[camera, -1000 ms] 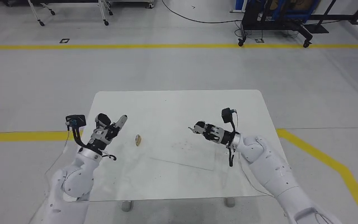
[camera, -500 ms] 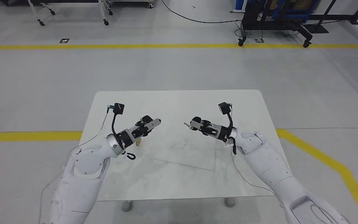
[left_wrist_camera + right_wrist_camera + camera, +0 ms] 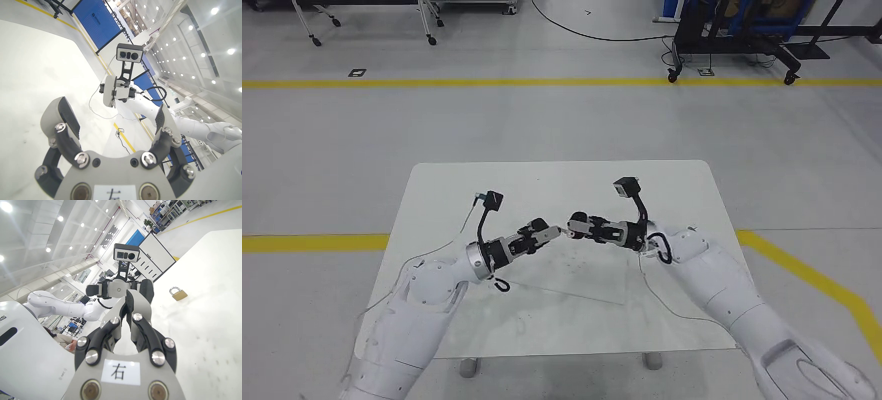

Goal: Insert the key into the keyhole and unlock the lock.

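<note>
A brass padlock [image 3: 178, 294] lies flat on the white table [image 3: 672, 190]. Above the table's middle my right gripper [image 3: 573, 222] is shut, its pads [image 3: 129, 303] pressed together. A small thin tip, the key [image 3: 113, 104], pokes out from them. My left gripper [image 3: 551, 232] faces it tip to tip and stands open, with nothing between its fingers [image 3: 69, 114]. In the right wrist view the left gripper [image 3: 121, 289] spreads its pads to either side of the right fingertips. Whether it touches the key I cannot tell.
A faint rectangular outline [image 3: 582, 275] marks the table under the arms. Cables hang from both wrists. Yellow floor lines run beside the table, and wheeled frames [image 3: 732, 40] stand far behind it.
The left arm swung right from the table's left side, passing over the padlock, to the centre. The right gripper edged left. Their tips now almost meet.
</note>
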Tool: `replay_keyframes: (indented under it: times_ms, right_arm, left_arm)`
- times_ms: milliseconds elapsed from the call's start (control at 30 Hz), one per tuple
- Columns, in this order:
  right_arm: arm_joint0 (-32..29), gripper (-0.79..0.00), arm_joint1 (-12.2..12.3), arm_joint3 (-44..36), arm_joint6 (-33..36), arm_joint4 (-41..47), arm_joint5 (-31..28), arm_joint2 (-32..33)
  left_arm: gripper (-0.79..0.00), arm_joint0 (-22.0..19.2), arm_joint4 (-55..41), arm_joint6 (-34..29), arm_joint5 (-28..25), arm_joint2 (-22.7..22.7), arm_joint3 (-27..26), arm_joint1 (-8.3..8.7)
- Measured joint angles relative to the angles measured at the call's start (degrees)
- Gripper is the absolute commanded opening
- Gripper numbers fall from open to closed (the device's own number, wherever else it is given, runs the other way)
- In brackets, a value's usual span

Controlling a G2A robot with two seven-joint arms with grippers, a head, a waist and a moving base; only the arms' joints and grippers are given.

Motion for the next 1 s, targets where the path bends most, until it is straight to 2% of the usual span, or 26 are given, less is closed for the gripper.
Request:
replay_keyframes:
  times_ms: [67, 100, 133, 167, 400, 500, 700, 800, 1000]
  right_arm:
    - [0.5, -0.785, -0.1, 0.4, -0.1, 0.9, -0.1, -1.1]
    - [0.8, -0.785, -0.1, 0.5, -0.2, 1.2, -0.2, -1.6]
    - [1.0, -0.785, -0.1, 0.6, -0.2, 1.5, -0.2, -2.2]
    - [1.2, -0.785, -0.1, 0.8, -0.3, 1.7, -0.3, -2.6]
    - [2.3, -0.785, 0.1, 1.6, -0.8, 3.3, -0.8, -4.9]
    - [2.7, -0.785, 0.3, 1.7, -1.0, 3.9, -1.0, -5.8]
    - [3.3, -0.785, 0.6, 2.2, -1.6, 5.1, -1.6, -7.1]
    - [3.6, -0.785, 0.7, 2.3, -1.9, 5.7, -1.9, -7.8]
    - [4.2, -0.785, 0.8, 2.8, -2.3, 6.7, -2.3, -9.0]
  left_arm:
    - [-0.169, -0.3, -0.1, -0.2, -0.2, 0.3, 0.3, 0.0]
    - [-0.243, -0.3, 0.1, -0.1, -0.3, 0.4, 0.3, 0.02]
    - [-0.357, -0.4, 0.2, 0.0, -0.4, 0.4, 0.4, 0.03]
    - [-0.413, -0.4, 0.3, 0.2, -0.5, 0.4, 0.4, 0.05]
    - [-0.434, -0.4, 1.0, 1.9, -0.5, 0.1, 0.5, 0.22]
    - [-0.514, -0.4, 1.0, 2.3, -0.3, 0.2, 0.7, 0.24]
    - [-0.505, -0.6, 1.0, 2.4, -0.3, 0.6, 0.9, 0.3]
    - [-0.536, -0.6, 0.9, 2.2, -0.5, 0.7, 0.9, 0.36]
    - [-0.671, -0.5, 0.6, 2.2, -0.9, 0.8, 1.2, 0.48]
